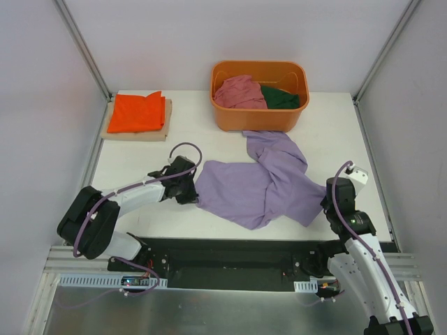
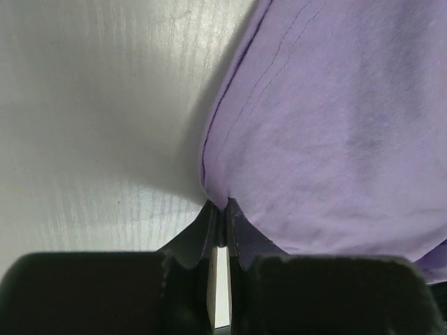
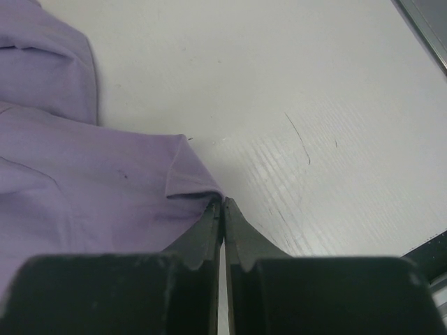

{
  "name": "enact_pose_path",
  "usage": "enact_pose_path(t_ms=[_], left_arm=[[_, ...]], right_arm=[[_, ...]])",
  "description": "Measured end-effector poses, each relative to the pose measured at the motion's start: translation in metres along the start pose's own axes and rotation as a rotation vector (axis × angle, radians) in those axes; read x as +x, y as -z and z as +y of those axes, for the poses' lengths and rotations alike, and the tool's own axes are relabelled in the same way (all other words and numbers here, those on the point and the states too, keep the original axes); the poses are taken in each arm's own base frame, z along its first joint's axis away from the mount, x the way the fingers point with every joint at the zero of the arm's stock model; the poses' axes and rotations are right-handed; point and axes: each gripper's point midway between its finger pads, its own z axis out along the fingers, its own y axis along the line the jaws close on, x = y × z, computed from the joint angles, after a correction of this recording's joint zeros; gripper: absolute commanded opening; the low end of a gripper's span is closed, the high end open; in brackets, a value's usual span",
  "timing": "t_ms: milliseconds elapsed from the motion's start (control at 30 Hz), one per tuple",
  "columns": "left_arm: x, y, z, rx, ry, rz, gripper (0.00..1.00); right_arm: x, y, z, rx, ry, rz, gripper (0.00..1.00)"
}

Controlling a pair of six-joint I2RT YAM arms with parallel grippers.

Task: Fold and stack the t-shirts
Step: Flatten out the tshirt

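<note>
Pinching the lavender t-shirt [image 1: 258, 185] at both sides, ready to spread it

From the top camera, the lavender t-shirt is lying crumpled on the white table [image 1: 140, 164], just in front of the orange tub [image 1: 258, 120], with one part reaching up to touch the tub's wall. The left gripper [image 1: 192, 195] is sitting at the shirt's left edge and the right gripper [image 1: 327, 202] at its right edge. A pink t-shirt [image 1: 239, 92] and a green t-shirt [image 1: 281, 98] are waiting inside the tub. An orange t-shirt [image 1: 137, 112] is lying folded at the far left, on top of a tan folded cloth [image 1: 133, 134].

In the left wrist camera, the two fingers are pressed together, and a corner of the purple cloth is being pinched between their tips, low over the table.

In the right wrist camera, the fingers are likewise closed on a small fold of the hem, with bare table to the right.

I judge that the step in hand is the flattening of this shirt, so the folding itself is not yet begun. The next move is probably asking both arms to lift a little and pull apart evenly, until the twisted middle is opening. If one side is pulling harder, the thin pinch may be slipping out.
</note>
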Motion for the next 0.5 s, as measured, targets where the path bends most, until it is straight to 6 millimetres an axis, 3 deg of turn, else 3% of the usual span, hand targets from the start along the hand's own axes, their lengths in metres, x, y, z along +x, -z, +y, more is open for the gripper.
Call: enact_pose_path(t_ms=[133, 233, 333, 500], left_arm=[[-0.008, 0.005, 0.002, -0.024, -0.01, -0.033, 0.0], [-0.028, 0.027, -0.004, -0.005, -0.021, -0.141, 0.0], [-0.062, 0.072, -0.023, 0.065, -0.038, -0.313, 0.0], [-0.12, 0.173, -0.057, 0.175, -0.042, -0.605, 0.0]], right_arm=[[0.001, 0.001, 0.002, -0.015, 0.004, 0.004, 0.01], [-0.002, 0.005, 0.006, -0.04, 0.0, 0.009, 0.01], [-0.022, 0.02, 0.016, -0.099, -0.016, -0.007, 0.01], [-0.088, 0.065, 0.033, -0.223, -0.064, -0.122, 0.01]])
